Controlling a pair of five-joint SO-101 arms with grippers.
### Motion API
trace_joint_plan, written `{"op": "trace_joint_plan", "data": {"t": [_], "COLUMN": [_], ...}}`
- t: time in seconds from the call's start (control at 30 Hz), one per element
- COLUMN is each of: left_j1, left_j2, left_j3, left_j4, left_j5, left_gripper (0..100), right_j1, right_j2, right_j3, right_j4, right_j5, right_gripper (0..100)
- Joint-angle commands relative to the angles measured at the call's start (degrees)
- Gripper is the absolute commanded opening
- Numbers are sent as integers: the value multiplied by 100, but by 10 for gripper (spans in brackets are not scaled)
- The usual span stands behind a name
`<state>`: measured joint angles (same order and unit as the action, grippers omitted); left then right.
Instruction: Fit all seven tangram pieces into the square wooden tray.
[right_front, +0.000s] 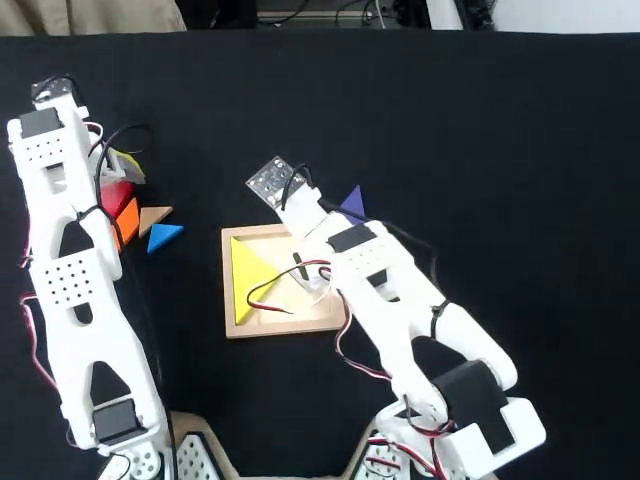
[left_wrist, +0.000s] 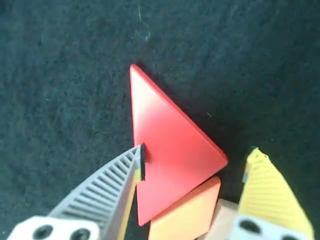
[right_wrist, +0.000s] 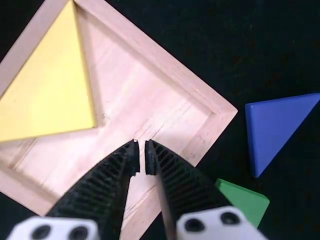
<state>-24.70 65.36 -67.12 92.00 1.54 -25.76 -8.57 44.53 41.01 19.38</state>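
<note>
Left fingers (left_wrist: 100, 200) are spread around the red triangle (left_wrist: 170, 145), likely gripped next; right fingers (right_wrist: 170, 175) are nearly shut, empty.

- The yellow triangle (right_front: 250, 270) filled the left part of the tray (right_front: 283, 325), tight against the rim.
- The rest of the tray floor was bare wood, but the right arm hung across it. The right gripper (right_wrist: 140, 157) sat low over it, fingers almost together.
- Beyond the tray's far right corner lay a blue triangle (right_wrist: 275, 125) and a green piece (right_wrist: 245, 200), with thin strips of cloth between them.
- Near the table's (right_front: 500, 150) left edge, the red triangle (left_wrist: 165, 150) and the orange piece (left_wrist: 187, 212) touched. The left gripper (left_wrist: 196, 157) was spread above them.
- The far and right stretches of the table lay open.
</note>
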Motion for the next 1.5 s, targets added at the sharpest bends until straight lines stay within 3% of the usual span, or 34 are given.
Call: {"op": "trace_joint_plan", "data": {"t": [0.0,0.37,0.8,1.1,1.27,1.47], "left_j1": [-75,-154,-251,-488,-497,-505], "left_j2": [123,149,448,475,536,466], "left_j3": [-145,-136,-664,-1130,-2246,-2519], "left_j4": [-123,-176,18,105,897,888], "left_j5": [-44,-492,-492,-492,-484,-466], "left_gripper": [324,269,294,53,36,27], "right_j1": [79,79,79,79,79,79], "right_j2": [-277,-277,-277,-277,-277,-277], "right_j3": [-48,-48,-48,-48,-48,-48], "right_j4": [62,53,53,53,44,44], "right_j5": [-9,-9,-9,-9,-9,-9], "right_gripper": [32,32,32,33,33,34]}}
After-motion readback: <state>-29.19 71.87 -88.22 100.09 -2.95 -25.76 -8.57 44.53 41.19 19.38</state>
